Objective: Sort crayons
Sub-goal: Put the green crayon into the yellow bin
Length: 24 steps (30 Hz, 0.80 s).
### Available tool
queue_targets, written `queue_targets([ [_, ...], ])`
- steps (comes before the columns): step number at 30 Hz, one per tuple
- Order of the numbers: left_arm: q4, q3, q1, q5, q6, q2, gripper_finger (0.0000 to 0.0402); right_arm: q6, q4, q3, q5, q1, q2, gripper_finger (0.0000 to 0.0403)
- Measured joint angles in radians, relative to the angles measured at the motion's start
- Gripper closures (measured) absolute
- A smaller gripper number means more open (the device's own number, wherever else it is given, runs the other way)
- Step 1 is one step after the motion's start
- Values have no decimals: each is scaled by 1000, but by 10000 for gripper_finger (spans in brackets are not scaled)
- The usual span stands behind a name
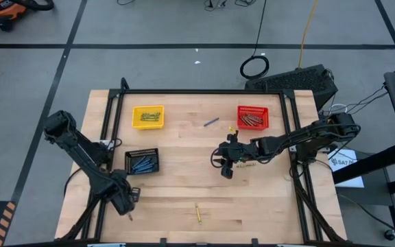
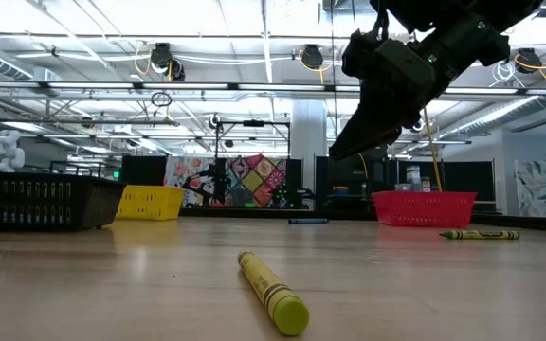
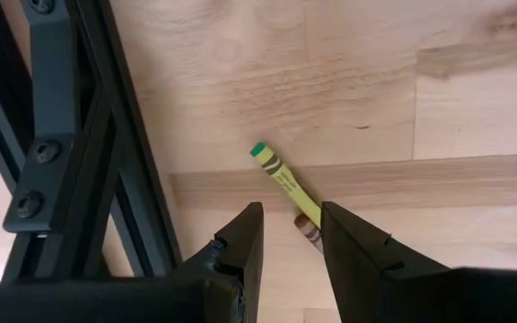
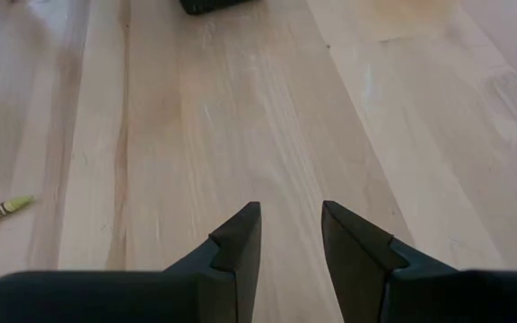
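My left gripper hangs open, pointing down, over the table's near left corner. In the left wrist view its fingers stand on either side of the near ends of two crayons lying on the wood. One is yellow with a green tip, the other brown. My right gripper is open over the table's middle, slanting down, with nothing between its fingers. More crayons lie loose: a yellow one near the front edge, a blue one at the back, and one beside the right gripper.
Three small baskets stand on the table and hold crayons: yellow at the back left, red at the back right, black at the left. The black frame rail runs close beside the left gripper.
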Motion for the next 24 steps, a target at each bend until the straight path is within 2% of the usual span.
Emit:
queue_targets([
  [8,26,0,0,-12,-6,7,297,23,0,0,0,0,0,296],
  [14,74,0,6,-15,-6,92,297,24,0,0,0,0,0,296],
  [24,73,-1,3,52,-32,119,297,24,0,0,0,1,0,296],
])
